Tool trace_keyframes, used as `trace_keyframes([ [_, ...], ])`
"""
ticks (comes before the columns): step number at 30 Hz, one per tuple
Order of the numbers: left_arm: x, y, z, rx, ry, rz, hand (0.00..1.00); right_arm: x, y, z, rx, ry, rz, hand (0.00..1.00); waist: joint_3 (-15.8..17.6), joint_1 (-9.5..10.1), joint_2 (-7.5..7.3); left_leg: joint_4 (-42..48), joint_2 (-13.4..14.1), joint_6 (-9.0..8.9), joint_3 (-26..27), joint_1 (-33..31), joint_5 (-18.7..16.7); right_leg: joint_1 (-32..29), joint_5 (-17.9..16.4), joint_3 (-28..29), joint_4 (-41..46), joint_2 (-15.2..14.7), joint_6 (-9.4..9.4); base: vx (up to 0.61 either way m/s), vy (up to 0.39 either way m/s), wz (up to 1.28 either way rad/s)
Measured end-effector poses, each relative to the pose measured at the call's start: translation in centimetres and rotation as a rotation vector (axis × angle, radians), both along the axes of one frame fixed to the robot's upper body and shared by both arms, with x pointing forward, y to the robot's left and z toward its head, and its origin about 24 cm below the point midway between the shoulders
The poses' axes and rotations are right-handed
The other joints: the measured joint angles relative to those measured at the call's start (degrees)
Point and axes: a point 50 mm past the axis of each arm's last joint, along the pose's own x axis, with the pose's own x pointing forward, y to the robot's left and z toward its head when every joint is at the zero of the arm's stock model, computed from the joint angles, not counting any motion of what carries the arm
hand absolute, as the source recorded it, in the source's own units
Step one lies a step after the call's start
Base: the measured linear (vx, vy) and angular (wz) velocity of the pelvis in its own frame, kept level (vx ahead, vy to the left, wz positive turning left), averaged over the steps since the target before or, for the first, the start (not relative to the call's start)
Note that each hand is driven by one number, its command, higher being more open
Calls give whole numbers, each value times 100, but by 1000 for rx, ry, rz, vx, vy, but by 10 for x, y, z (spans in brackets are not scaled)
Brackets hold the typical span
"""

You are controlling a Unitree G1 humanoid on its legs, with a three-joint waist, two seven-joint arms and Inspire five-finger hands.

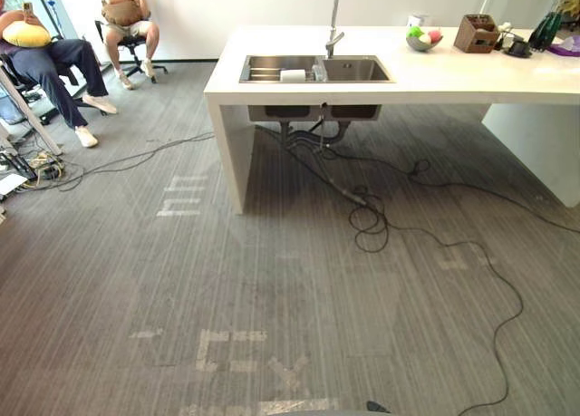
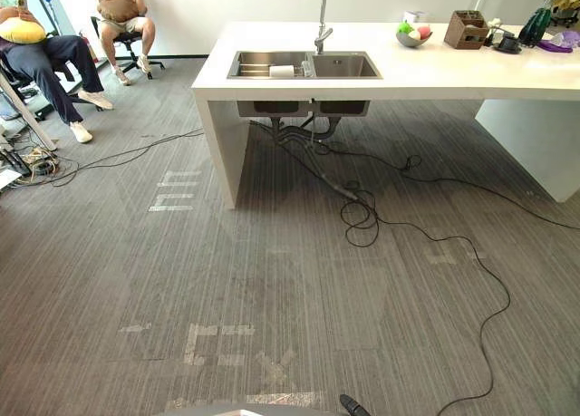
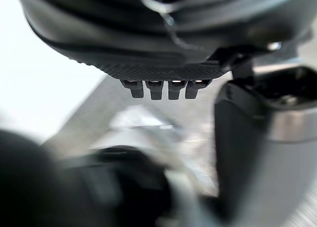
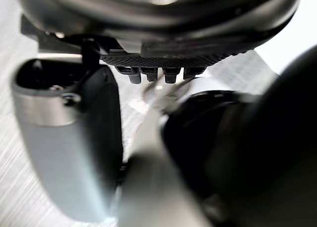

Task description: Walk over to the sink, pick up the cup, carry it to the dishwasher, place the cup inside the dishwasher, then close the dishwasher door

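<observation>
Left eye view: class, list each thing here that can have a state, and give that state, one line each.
Cup: standing upright in the sink, not yet picked up.
Sink: holds the cup and a white roll.
Fruit bowl: upright on the counter, filled.
Wooden box: upright on the counter.
Left hand: open, holding nothing.
Right hand: open, holding nothing.
Person in dark trousers: seated.

Sink [image 1: 355, 69]: stainless steel, two basins side by side, sunk into the white counter [image 1: 471, 76] near its left end. It is far ahead of the left hand [image 3: 148, 44] and the right hand [image 4: 163, 19], well apart from both.
Cup [image 1: 318, 72]: small and clear, seemingly upright at the divider between the two basins. It is well apart from either hand, and too small to tell more.
</observation>
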Motion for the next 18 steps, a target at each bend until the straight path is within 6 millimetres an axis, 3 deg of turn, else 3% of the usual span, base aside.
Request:
trace_keyframes([
  [2,20,-4,0,12,-56,-118,100,16,-3,0,-115,-57,230,100,-9,-5,-33,-22,-23,-9,-15,19,-12,59,-12,-41,-75,-18,33,-4,9,4],
  [5,35,-4,1,21,-110,-166,100,31,-4,1,-181,-112,369,100,29,-5,-62,-22,-28,-9,-50,-24,-15,36,-8,-70,-124,-18,37,5,-5,5],
  [18,38,-2,2,134,-131,-175,100,47,-2,2,-201,-177,402,100,142,11,-78,-27,-38,-10,-198,-19,-17,152,-7,-232,-193,-22,37,-17,-9,7],
])
